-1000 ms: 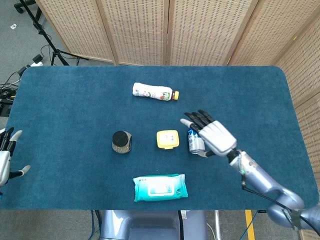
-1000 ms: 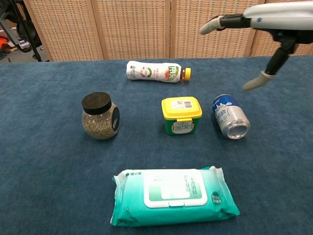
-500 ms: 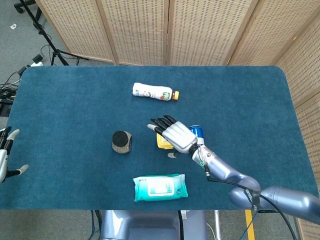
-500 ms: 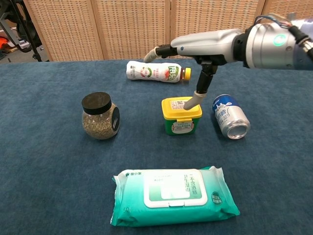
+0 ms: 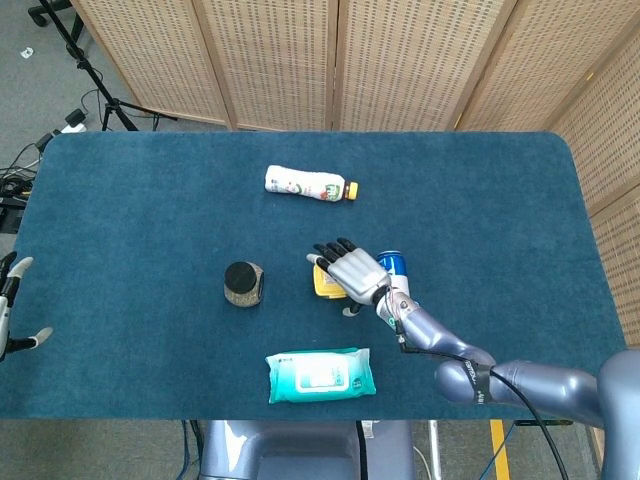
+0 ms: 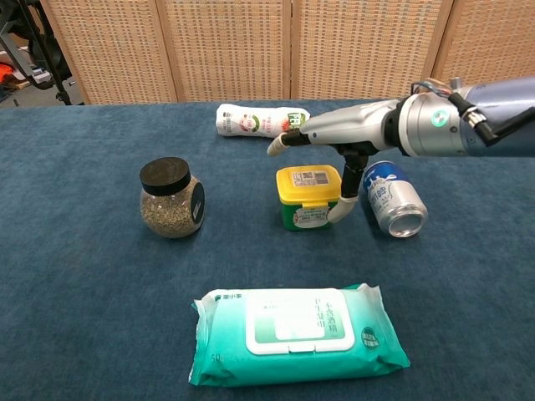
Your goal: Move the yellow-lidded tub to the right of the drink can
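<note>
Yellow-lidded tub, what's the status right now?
Right hand open over the tub, no grip yet. Left hand open at table edge. Tub upright, left of the drink can, which lies on its side close by.

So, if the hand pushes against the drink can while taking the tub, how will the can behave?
The drink can lies on its side, so it would probably roll if nudged across its length. Its closed bottom end faces the camera, so it's unclear if it is empty and light, shifting easily. The right hand reaches over the yellow-lidded tub just beside it, so a brush seems possible.
</note>
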